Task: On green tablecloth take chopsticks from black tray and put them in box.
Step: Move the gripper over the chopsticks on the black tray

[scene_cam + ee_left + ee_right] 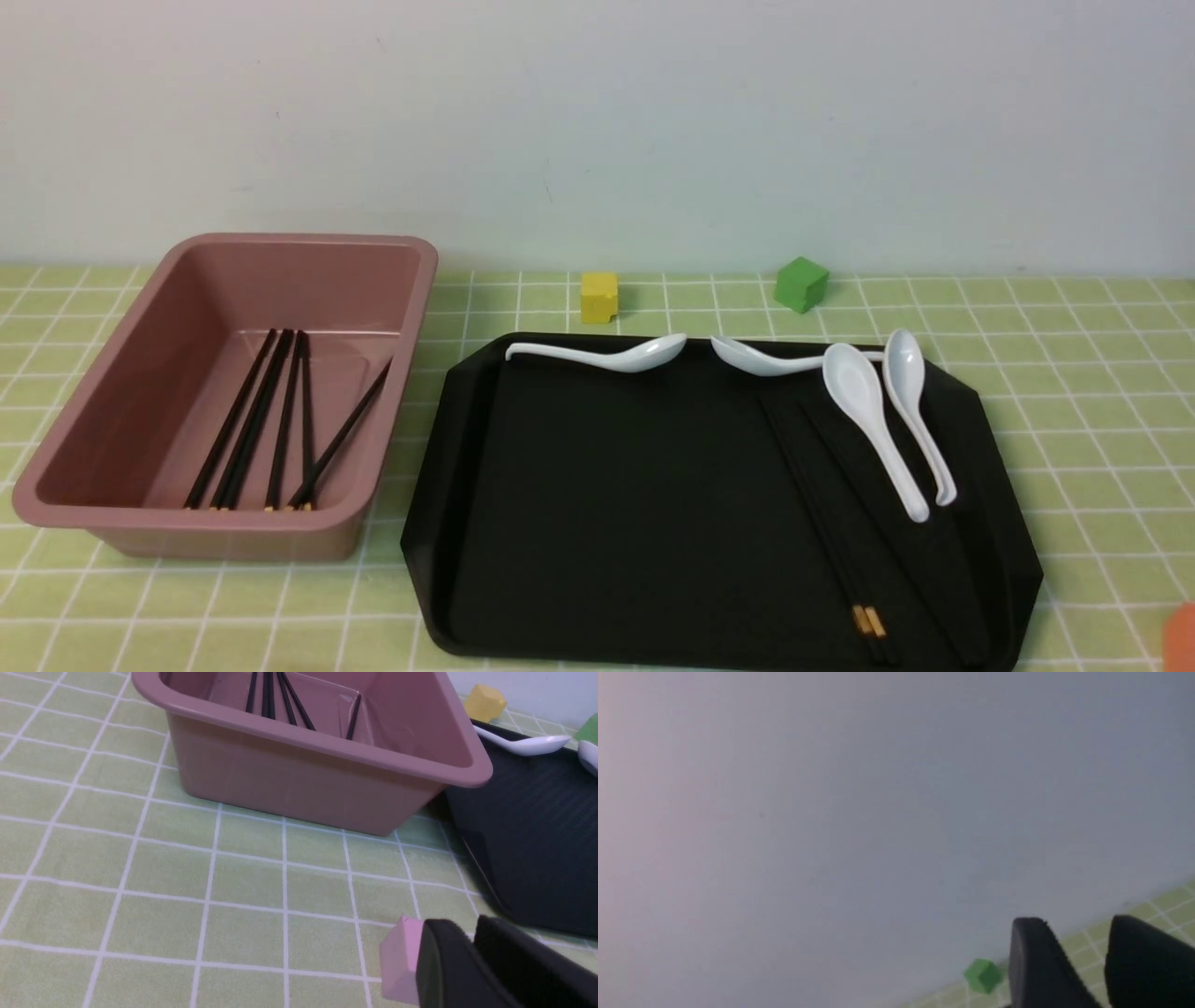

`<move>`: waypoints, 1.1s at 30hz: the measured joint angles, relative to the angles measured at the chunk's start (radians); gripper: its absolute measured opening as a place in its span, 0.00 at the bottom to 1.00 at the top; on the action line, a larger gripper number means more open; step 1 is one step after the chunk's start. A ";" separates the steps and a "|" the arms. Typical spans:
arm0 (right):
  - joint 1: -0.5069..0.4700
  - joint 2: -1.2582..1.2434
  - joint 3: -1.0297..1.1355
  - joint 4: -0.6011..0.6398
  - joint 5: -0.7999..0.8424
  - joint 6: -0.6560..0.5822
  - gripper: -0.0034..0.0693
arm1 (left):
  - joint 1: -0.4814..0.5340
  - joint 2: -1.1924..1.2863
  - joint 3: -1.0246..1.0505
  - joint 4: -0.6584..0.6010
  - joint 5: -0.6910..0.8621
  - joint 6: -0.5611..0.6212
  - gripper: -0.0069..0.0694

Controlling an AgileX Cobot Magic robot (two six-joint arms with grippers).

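On the green tablecloth (pixel 1074 373) the pink-brown box (pixel 112 373) stands at the left, with several black chopsticks (pixel 280 420) lying inside it. On the right part of the black tray (pixel 607 513) lie more chopsticks (pixel 822 523), gold tips toward me. Neither gripper shows in the front view. My left gripper (pixel 472 928) hovers low over the cloth in front of the box (pixel 317 779), its fingers a narrow slit apart and empty. My right gripper (pixel 1078 926) is open and empty, facing the wall.
Several white spoons (pixel 873 420) lie along the tray's far and right side. Behind the tray sit a yellow cube (pixel 598 297) and a green cube (pixel 800 284). A pink cube (pixel 399 961) rests on the cloth beside my left fingers. Something orange (pixel 1181 639) shows at the front right corner.
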 joint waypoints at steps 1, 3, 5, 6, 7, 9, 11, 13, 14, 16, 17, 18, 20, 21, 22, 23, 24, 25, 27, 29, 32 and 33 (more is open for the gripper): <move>0.000 0.056 -0.044 -0.023 0.059 -0.028 0.36 | 0.000 0.000 0.000 0.000 0.000 0.000 0.23; 0.000 0.116 -0.092 -0.047 0.143 -0.062 0.33 | 0.000 0.000 0.000 0.000 0.000 0.000 0.23; 0.000 0.300 -0.181 -0.077 0.350 -0.133 0.24 | 0.000 0.000 0.000 0.000 0.000 0.000 0.23; 0.000 0.355 -0.200 -0.080 0.425 -0.153 0.20 | 0.000 0.000 0.000 0.000 0.000 0.000 0.24; 0.000 0.424 -0.219 -0.080 0.491 -0.174 0.16 | 0.000 0.000 0.000 0.000 0.000 0.000 0.24; 0.000 0.547 -0.243 -0.068 0.582 -0.207 0.08 | 0.000 0.000 0.000 0.000 0.000 0.000 0.24; 0.000 0.675 -0.261 -0.017 0.630 -0.246 0.03 | 0.000 0.000 0.000 0.000 0.000 0.000 0.24; 0.000 0.794 -0.280 0.066 0.656 -0.318 0.03 | 0.000 0.000 0.000 0.000 0.000 0.000 0.24; 0.000 0.838 -0.289 0.106 0.664 -0.368 0.03 | 0.000 0.000 0.000 0.000 0.000 0.000 0.24; 0.000 0.940 -0.318 0.220 0.685 -0.488 0.03 | 0.000 0.000 0.000 0.000 0.000 0.000 0.25; 0.000 0.977 -0.332 0.269 0.695 -0.539 0.04 | 0.000 0.000 0.000 0.000 0.000 0.000 0.25; 0.000 1.020 -0.349 0.329 0.710 -0.603 0.04 | 0.000 0.000 0.000 0.000 0.000 0.000 0.25; 0.002 1.076 -0.375 0.413 0.723 -0.688 0.05 | 0.000 0.000 0.000 0.000 0.000 0.000 0.25; 0.017 1.131 -0.401 0.489 0.729 -0.756 0.05 | 0.000 0.000 0.000 0.000 0.000 0.000 0.25; 0.030 1.156 -0.420 0.517 0.731 -0.793 0.05 | 0.000 0.000 0.000 0.000 0.000 0.000 0.25; 0.053 1.186 -0.441 0.539 0.724 -0.816 0.05 | 0.000 0.000 0.000 0.000 0.000 0.000 0.26; 0.082 1.216 -0.463 0.550 0.713 -0.822 0.05 | 0.000 0.000 0.000 0.000 0.000 0.000 0.26; 0.109 1.239 -0.477 0.552 0.703 -0.821 0.05 | 0.000 0.000 0.000 0.000 0.000 0.000 0.26; 0.184 1.300 -0.533 0.526 0.658 -0.797 0.05 | 0.000 0.000 0.000 0.000 0.000 0.000 0.26; 0.259 1.362 -0.588 0.459 0.624 -0.742 0.05 | 0.000 0.000 0.000 0.000 0.000 0.000 0.26; 0.340 1.454 -0.691 0.277 0.617 -0.586 0.05 | 0.000 0.000 0.000 0.000 0.000 0.000 0.27; 0.355 1.477 -0.726 0.205 0.622 -0.524 0.06 | 0.000 0.000 0.000 0.000 0.000 0.000 0.27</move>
